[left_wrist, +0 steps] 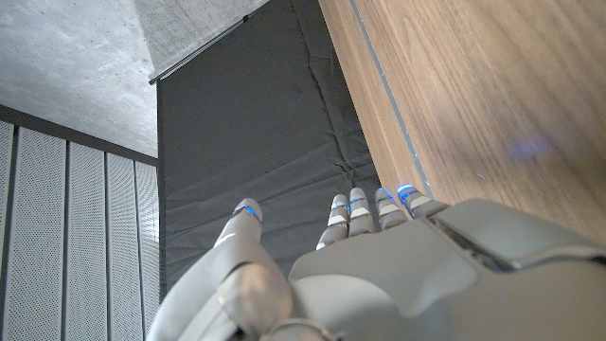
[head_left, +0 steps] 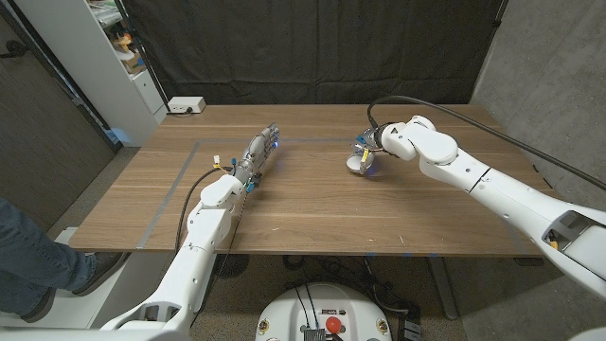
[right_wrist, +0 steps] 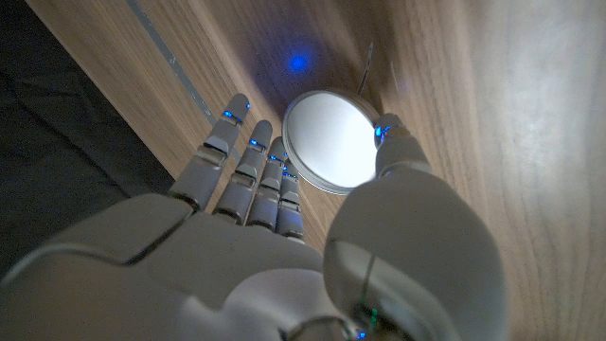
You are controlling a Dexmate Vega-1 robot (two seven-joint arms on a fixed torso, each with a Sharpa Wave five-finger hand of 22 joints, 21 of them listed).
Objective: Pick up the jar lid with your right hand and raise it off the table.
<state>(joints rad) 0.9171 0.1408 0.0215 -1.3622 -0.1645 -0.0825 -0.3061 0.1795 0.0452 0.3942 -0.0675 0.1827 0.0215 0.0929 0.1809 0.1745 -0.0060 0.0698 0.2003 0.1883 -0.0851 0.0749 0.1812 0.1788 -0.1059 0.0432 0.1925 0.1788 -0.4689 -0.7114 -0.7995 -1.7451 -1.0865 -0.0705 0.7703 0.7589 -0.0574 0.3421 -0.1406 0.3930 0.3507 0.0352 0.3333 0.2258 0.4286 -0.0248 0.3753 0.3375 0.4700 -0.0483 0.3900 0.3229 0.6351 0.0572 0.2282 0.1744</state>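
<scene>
The left hand [head_left: 258,155] waits above the tabletop [head_left: 312,213], fingers straight and together, holding nothing. To the right, the right hand [head_left: 367,152] brackets the jar lid [head_left: 357,164]; fingers [right_wrist: 248,166] and thumb touch its rim. Next, I judge: tighten, then lift.

Robot lab or test bay. Evidence: black curtain [head_left: 312,47] behind the table [head_left: 312,204], bare concrete wall [head_left: 554,66] beside it, white shelf unit [head_left: 128,66], taped outline on the table.

A wooden table [head_left: 312,204] stood before a black curtain [head_left: 312,47], with a white shelf unit [head_left: 118,57] and grey concrete walls [head_left: 549,66] alongside.
</scene>
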